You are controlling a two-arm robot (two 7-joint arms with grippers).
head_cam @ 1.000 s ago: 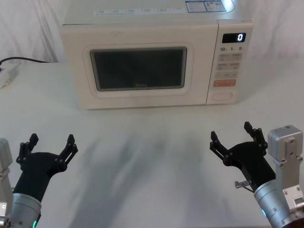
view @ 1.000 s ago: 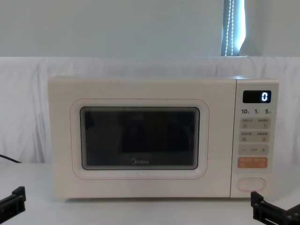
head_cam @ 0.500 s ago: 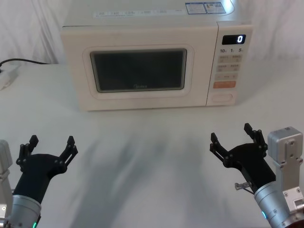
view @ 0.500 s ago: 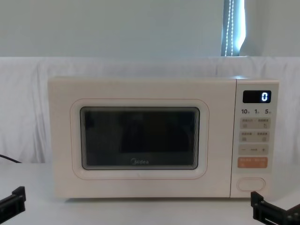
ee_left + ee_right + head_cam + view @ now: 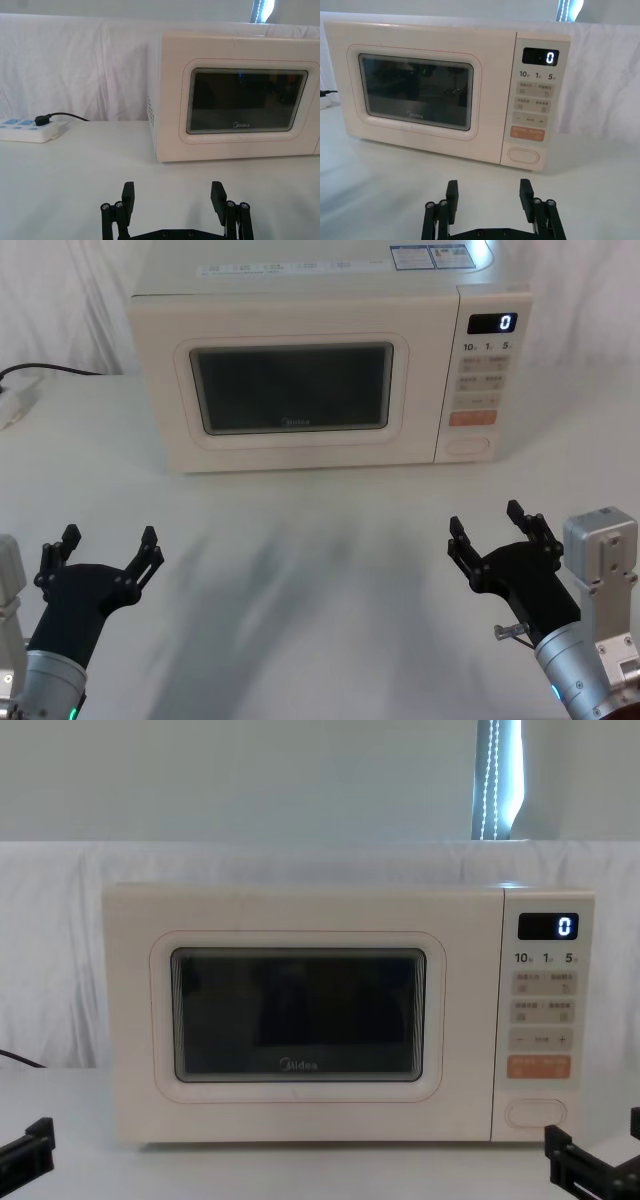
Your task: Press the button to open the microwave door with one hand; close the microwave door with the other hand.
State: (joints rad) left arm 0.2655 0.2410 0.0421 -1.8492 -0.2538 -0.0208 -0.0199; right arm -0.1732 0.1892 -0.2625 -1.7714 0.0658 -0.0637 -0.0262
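Keypad labels (image 5: 480, 377) illegible; power strip (image 5: 27, 131) cut by edge

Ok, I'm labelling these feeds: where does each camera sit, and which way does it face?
Head: high, looking down at the microwave door, left gripper and right gripper.
Chest: low, level with the button; gripper tips at the lower corners.
Left wrist: behind its open gripper, facing the door.
Right wrist: behind its open gripper, facing the button.
All four share the microwave.

A white power strip (image 5: 27, 131) with black cable (image 5: 65, 116) lies on the table (image 5: 75, 170).
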